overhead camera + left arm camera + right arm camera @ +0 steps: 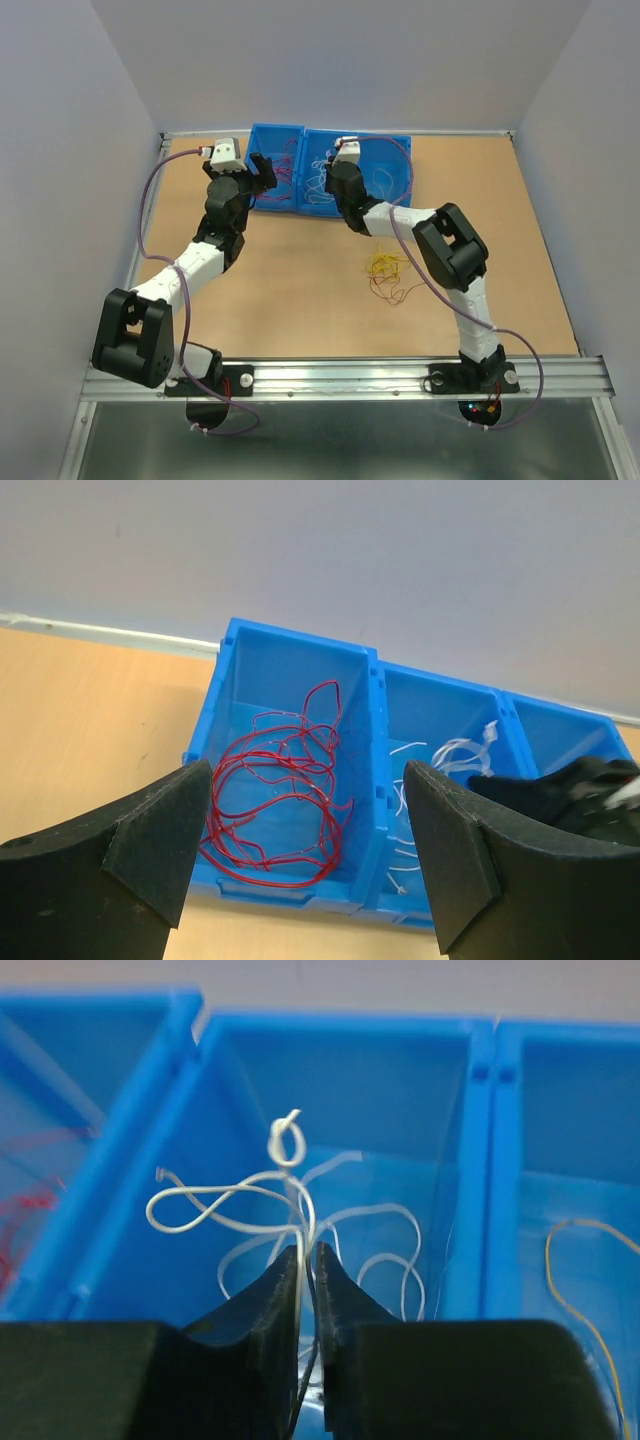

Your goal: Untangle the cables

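At far edge of surface [300, 300], blue bins [277, 128], left claw [307, 770] gaping wide, empty, facing red cables [270, 790] in left bin, right claw [307, 1250] nearly closed, pinching white cable [288, 1140] over middle bin, yellow-orange cables [385, 266] tangled mid-surface.

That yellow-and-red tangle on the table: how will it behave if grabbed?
Probably floppy: the tangle sprawls in loose thin curls. Likely light, so a push may just drag it. Strands interloop, so one could pull others along.
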`<action>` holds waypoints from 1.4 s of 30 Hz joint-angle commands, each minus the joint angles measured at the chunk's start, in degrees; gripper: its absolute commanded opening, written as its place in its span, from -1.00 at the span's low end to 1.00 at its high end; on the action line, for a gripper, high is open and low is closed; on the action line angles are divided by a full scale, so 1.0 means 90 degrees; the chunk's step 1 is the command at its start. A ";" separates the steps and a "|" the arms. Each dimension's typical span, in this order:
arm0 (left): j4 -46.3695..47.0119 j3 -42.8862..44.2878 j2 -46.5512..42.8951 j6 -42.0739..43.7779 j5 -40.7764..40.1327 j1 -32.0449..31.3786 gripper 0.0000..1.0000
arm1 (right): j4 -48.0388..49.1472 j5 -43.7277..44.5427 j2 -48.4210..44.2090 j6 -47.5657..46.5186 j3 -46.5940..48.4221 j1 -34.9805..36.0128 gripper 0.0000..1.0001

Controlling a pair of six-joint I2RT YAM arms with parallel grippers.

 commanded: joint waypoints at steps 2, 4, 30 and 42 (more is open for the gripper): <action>0.0470 -0.0031 -0.0008 0.0163 0.0013 0.0005 0.77 | -0.0657 0.0446 0.0016 -0.0349 0.0598 0.0191 -0.25; 0.0480 -0.0041 -0.0027 0.0173 0.0052 0.0005 0.77 | -0.0666 0.0416 -0.0296 -0.0319 0.0510 0.0191 0.24; -0.0633 0.0818 0.1134 0.1686 0.3695 -0.0474 0.97 | -0.2014 -0.0755 -0.6079 0.1370 -0.5866 0.0230 0.93; -0.1326 0.1267 0.1633 0.2340 0.3957 -0.0942 0.95 | -0.2054 -0.1263 -0.4457 0.1614 -0.5886 0.0308 -0.20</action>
